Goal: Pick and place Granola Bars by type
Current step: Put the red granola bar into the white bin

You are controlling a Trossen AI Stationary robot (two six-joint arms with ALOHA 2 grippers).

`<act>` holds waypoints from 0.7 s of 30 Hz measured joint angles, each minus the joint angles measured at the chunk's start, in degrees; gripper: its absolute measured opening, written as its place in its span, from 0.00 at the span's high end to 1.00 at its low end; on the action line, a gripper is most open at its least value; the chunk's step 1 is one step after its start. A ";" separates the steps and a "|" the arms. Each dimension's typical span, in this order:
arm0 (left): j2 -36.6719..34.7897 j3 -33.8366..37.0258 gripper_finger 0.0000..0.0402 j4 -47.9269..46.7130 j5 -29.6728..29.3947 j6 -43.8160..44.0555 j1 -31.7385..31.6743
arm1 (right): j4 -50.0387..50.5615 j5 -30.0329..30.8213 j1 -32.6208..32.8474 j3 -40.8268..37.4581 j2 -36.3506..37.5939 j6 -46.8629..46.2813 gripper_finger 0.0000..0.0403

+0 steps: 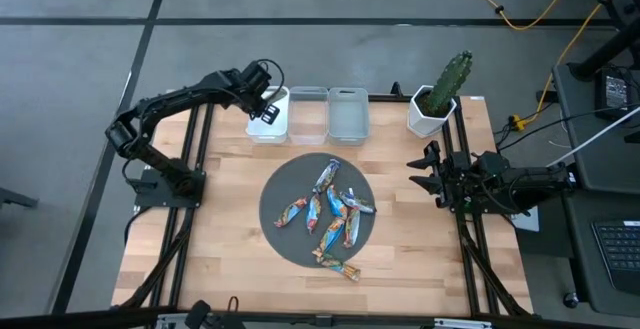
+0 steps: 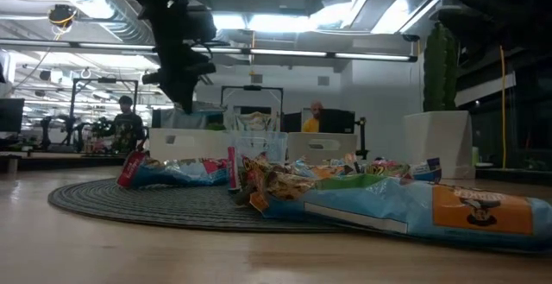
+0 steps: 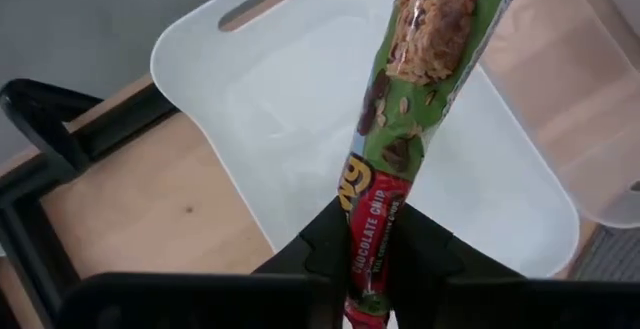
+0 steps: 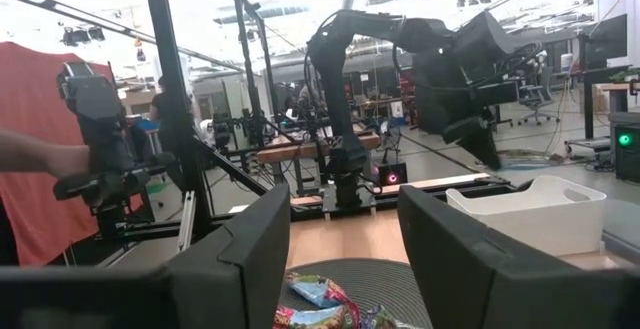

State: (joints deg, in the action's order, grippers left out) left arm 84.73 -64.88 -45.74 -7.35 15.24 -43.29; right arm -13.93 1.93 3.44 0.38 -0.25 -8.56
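Observation:
Several granola bars [image 1: 330, 214] in blue, orange-brown and silver wrappers lie in a loose pile on a round grey mat [image 1: 283, 182] at the table's middle; they also show in the low view [image 2: 285, 180]. My left gripper [image 1: 268, 112] hovers over the leftmost white bin [image 1: 268, 137] at the far edge, shut on a green and red chocolate-chip bar [image 3: 420, 59]. My right gripper [image 1: 418, 172] waits open at the table's right side, level with the mat, fingers partly apart [image 4: 345, 254]. My left gripper pinches the bar's red end [image 3: 372, 231] between its two fingers, coming from above and slanting down. The rest of the bar sticks out beyond the fingertips. It is lifted clear and hangs over the inside of the white bin [image 3: 300, 99].
Two more clear bins [image 1: 308, 114] [image 1: 347, 114] stand beside the first along the far edge. A cactus in a white pot [image 1: 438, 99] stands at the far right corner. One bar [image 1: 340, 266] lies at the mat's near rim. Bare wood surrounds the mat.

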 joint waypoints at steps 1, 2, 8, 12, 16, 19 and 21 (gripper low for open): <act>-0.01 0.00 0.85 0.00 0.01 -0.01 0.00 | 0.02 0.00 0.00 -0.01 0.00 0.00 0.53; -0.02 0.00 0.82 0.00 0.09 -0.37 0.00 | 0.02 0.00 0.00 -0.01 0.00 0.00 0.53; -0.02 -0.44 0.64 -1.24 1.53 -1.41 0.00 | 0.07 0.00 0.00 0.00 0.00 0.00 0.53; -0.63 -4.05 0.54 -2.46 6.90 -2.32 0.53 | 0.07 0.00 0.00 0.00 0.00 0.02 0.53; -3.44 -9.80 0.52 -2.55 14.86 -2.42 4.12 | 0.09 0.00 0.00 0.00 0.00 0.02 0.53; -7.02 -15.49 0.53 -2.55 16.14 -2.68 9.13 | 0.11 0.00 0.00 -0.01 0.00 0.04 0.53; -10.03 -19.40 0.54 -2.90 16.11 -2.95 13.48 | 0.11 0.00 0.00 0.00 0.00 0.03 0.53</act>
State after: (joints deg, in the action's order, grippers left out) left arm 74.70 -84.28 -48.63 8.77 12.29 -29.80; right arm -13.82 1.93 3.44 0.37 -0.25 -8.52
